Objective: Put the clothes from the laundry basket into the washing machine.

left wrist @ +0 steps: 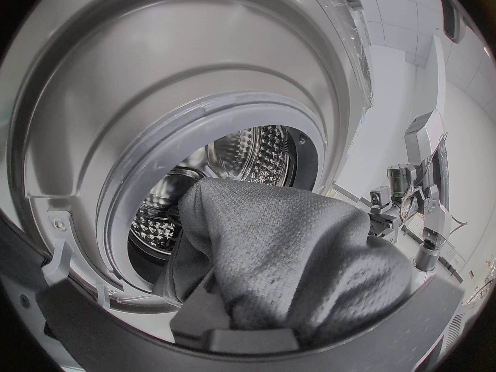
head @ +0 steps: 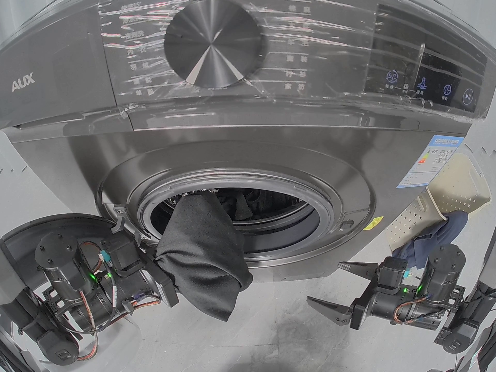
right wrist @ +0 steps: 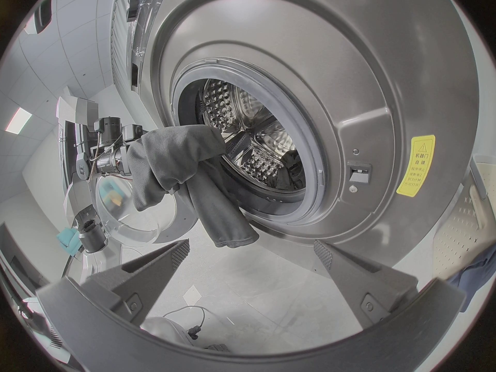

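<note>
1. Right now the dark grey garment (head: 204, 254) (left wrist: 289, 254) (right wrist: 175, 156) is held up in front of the door opening, nearly all of it still outside the washing machine (head: 77, 156). Its upper end is in front of the lower left part of the door opening's rim (head: 330, 202), and the rest hangs down in front of the machine, clear of the floor (head: 289, 331).
2. The left gripper (head: 168, 277) (left wrist: 243, 331) is clamped on the garment's bunched side, just left of the opening. The cloth folds over its fingers (left wrist: 206, 313) and hides most of them.
3. Behind the garment, more dark clothes (head: 253, 205) (right wrist: 289, 169) already lie inside the drum (right wrist: 232, 109), low and toward the back.
4. The right gripper (head: 338, 288) (right wrist: 250, 249) holds nothing. Its jaws stand wide apart, low in front of the machine's lower right, pointing toward the opening and well apart from the garment.
5. The laundry basket (head: 454, 187) (right wrist: 460, 233), cream and perforated, stands tilted against the machine's right side, just behind the right arm.
6. A blue garment (head: 434, 236) (right wrist: 480, 275) hangs out over the basket's lower edge.
7. The machine's round door (head: 51, 228) (right wrist: 139, 223) stands swung open on the left, behind the left arm.
8. A yellow sticker (head: 373, 223) (right wrist: 418, 165) sits on the front panel to the right of the opening, near the door latch (right wrist: 359, 171).
9. A large round dial (head: 213, 42) sits in the middle of the control panel above, under clear plastic film.
</note>
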{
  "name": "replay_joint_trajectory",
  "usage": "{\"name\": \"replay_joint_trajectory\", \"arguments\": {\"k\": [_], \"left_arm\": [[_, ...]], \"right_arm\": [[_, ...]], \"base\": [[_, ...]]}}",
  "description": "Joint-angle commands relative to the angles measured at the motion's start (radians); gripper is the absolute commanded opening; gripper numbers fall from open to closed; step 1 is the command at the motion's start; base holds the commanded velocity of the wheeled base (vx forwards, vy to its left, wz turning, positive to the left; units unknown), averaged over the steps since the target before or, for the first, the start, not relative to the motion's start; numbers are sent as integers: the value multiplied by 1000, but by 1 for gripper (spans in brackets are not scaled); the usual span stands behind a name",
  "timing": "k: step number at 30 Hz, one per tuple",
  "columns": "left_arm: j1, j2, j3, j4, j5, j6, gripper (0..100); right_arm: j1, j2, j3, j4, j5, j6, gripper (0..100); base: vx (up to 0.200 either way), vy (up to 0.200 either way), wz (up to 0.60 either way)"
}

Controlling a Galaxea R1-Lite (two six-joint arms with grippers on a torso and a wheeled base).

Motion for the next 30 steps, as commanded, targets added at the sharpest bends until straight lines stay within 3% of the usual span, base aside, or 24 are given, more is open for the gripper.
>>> {"name": "replay_joint_trajectory", "arguments": {"k": [1, 14, 20, 26, 30], "left_arm": [[-2, 4, 3, -1, 0, 1, 0], [-24, 13, 4, -1, 6, -7, 0], [-45, 11, 1, -1, 34, -39, 0], [-62, 21, 3, 1, 29, -71, 0], [-64, 76, -13, -1, 31, -62, 0]], "right_arm": [[13, -1, 2, 0, -2, 1, 100], [62, -1, 1, 0, -39, 20, 100], [100, -16, -4, 0, -80, 41, 100], [100, -47, -5, 0, -80, 40, 100], [100, -59, -7, 0, -80, 38, 100]], "base": [[0, 0, 0], [0, 0, 0], [0, 0, 0], [0, 0, 0], [0, 0, 0]]}}
